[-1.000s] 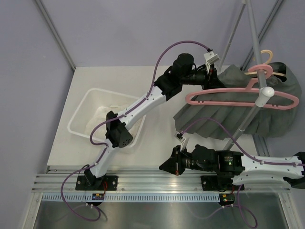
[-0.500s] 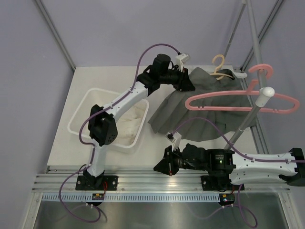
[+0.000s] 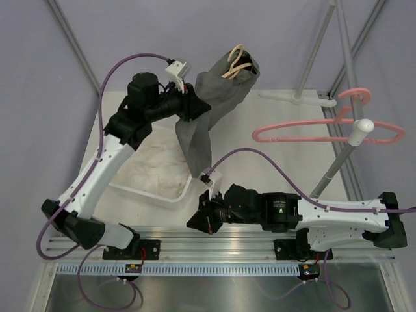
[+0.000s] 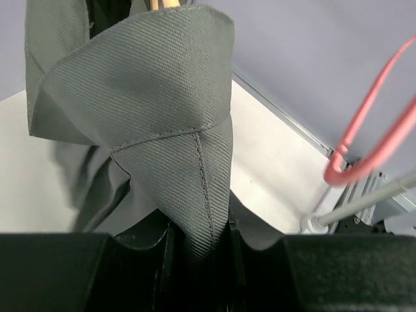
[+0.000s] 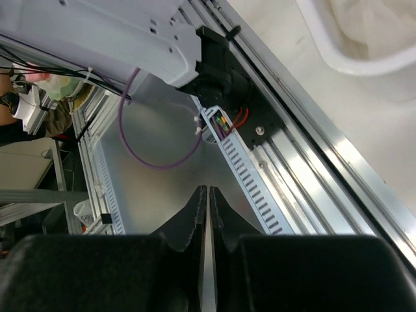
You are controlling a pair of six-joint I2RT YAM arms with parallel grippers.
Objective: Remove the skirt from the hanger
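The grey skirt (image 3: 207,107) hangs in the air over the table's middle, with the loops of a beige hanger (image 3: 235,64) sticking out of its top end. My left gripper (image 3: 190,106) is shut on a fold of the skirt (image 4: 162,117), which fills the left wrist view; the beige hanger (image 4: 168,3) peeks in at the top edge. The skirt's lower end dangles beside the white bin (image 3: 153,195). My right gripper (image 3: 198,221) is shut and empty, high over the table's front edge, pointing over the rail (image 5: 305,175).
A pink hanger (image 3: 325,134) stays on the rack pole (image 3: 335,166) at the right, also in the left wrist view (image 4: 370,123). The white bin holds pale cloth (image 3: 153,166). The rack's base (image 3: 296,97) stands at the back.
My left arm has swung left and up, carrying the skirt and beige hanger away from the rack to beside the bin. My right arm has shifted left along the front edge.
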